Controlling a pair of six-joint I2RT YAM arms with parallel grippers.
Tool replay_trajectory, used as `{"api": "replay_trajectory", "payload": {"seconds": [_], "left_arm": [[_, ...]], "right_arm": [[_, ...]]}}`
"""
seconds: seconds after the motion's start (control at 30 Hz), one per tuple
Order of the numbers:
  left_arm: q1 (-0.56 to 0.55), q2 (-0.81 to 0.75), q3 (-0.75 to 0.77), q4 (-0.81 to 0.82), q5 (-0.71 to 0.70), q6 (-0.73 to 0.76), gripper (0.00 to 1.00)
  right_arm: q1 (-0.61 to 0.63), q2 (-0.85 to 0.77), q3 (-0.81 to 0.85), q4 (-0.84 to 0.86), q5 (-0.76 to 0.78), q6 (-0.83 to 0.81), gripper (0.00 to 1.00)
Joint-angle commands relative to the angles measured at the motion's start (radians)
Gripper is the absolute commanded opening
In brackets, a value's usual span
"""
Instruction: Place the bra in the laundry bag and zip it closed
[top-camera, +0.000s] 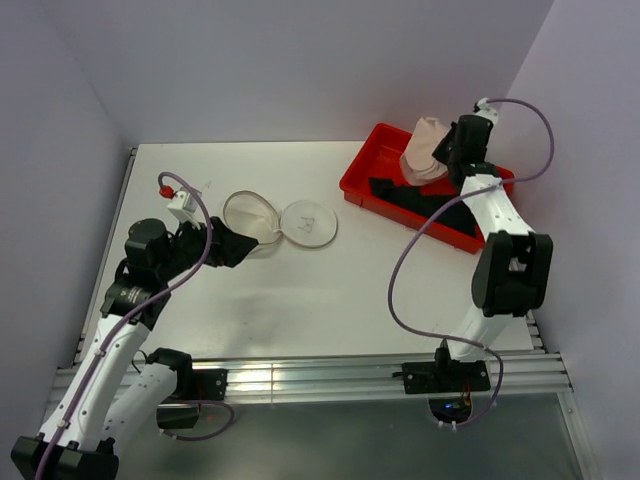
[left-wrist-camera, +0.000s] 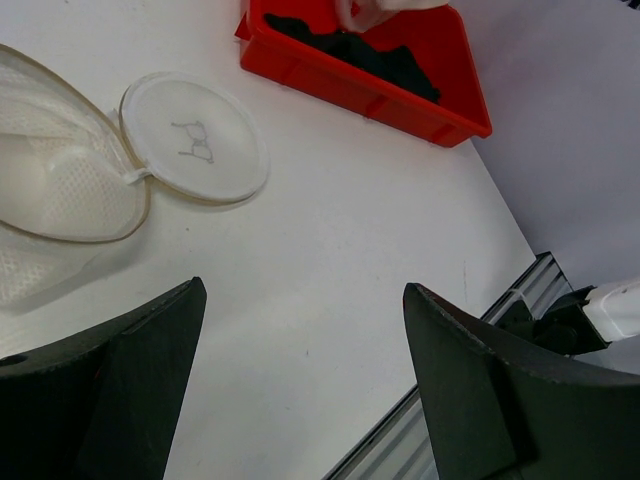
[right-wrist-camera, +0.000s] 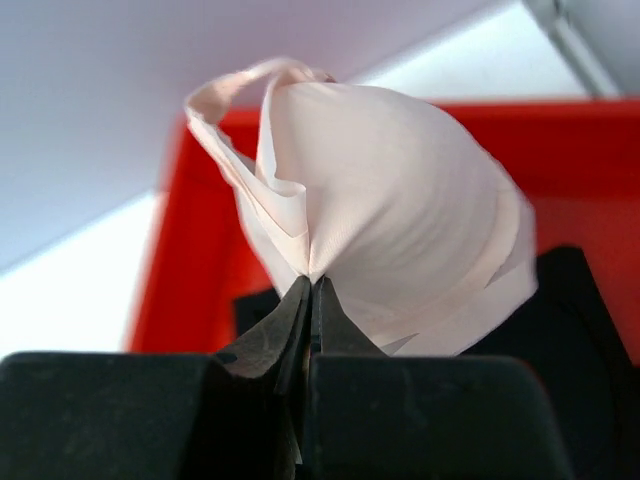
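Observation:
The pale pink bra (top-camera: 425, 150) (right-wrist-camera: 390, 220) sits bunched over the far end of the red tray (top-camera: 375, 180), and my right gripper (top-camera: 448, 150) (right-wrist-camera: 313, 285) is shut on a fold of its fabric. Its jaws are pressed together with cloth pinched at the tips. The mesh laundry bag (top-camera: 252, 217) (left-wrist-camera: 55, 180) lies unzipped on the table at centre left, its round lid (top-camera: 308, 224) (left-wrist-camera: 195, 138) flipped out flat beside it. My left gripper (top-camera: 235, 247) (left-wrist-camera: 300, 300) hovers just beside the bag's near-left edge, open, with bare table between its fingers.
Dark garments (top-camera: 415, 195) (left-wrist-camera: 360, 45) lie in the red tray (left-wrist-camera: 460, 115) at the back right, near the right wall. The table's near edge with its metal rail (top-camera: 320, 375) runs between the arm bases.

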Motion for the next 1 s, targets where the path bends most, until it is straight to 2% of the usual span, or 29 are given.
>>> {"api": "replay_trajectory", "payload": {"seconds": [0.0,0.13,0.2,0.3,0.33,0.43,0.5,0.7,0.8,0.97], "left_arm": [[0.004,0.026,-0.007,0.074,0.058,-0.036,0.87],[0.004,0.058,-0.016,0.125,0.078,-0.099,0.88],[0.001,0.071,-0.035,0.206,0.107,-0.172,0.94],[-0.014,0.095,-0.07,0.344,0.156,-0.304,0.99],[-0.022,0.112,-0.078,0.432,0.158,-0.341,0.99],[-0.072,0.155,-0.107,0.617,0.126,-0.464,0.99],[-0.136,0.187,-0.107,0.677,0.064,-0.504,0.99],[-0.27,0.386,-0.082,0.896,-0.009,-0.591,0.99],[-0.281,0.468,-0.085,1.025,-0.04,-0.63,0.99],[-0.28,0.551,-0.067,1.094,-0.143,-0.543,0.99]], "right_arm": [[0.009,-0.161,-0.069,0.176,-0.029,0.039,0.0],[0.023,-0.255,-0.132,0.223,-0.052,0.074,0.0],[0.035,-0.307,-0.156,0.243,-0.083,0.103,0.0],[0.061,-0.38,-0.199,0.272,-0.088,0.123,0.0],[0.104,-0.4,-0.219,0.283,-0.091,0.13,0.0],[0.159,-0.471,-0.28,0.331,-0.144,0.172,0.0],[0.188,-0.517,-0.317,0.36,-0.164,0.217,0.0],[0.328,-0.594,-0.448,0.482,-0.255,0.343,0.0],[0.404,-0.611,-0.477,0.518,-0.273,0.372,0.0],[0.504,-0.615,-0.517,0.585,-0.304,0.41,0.0]]}}
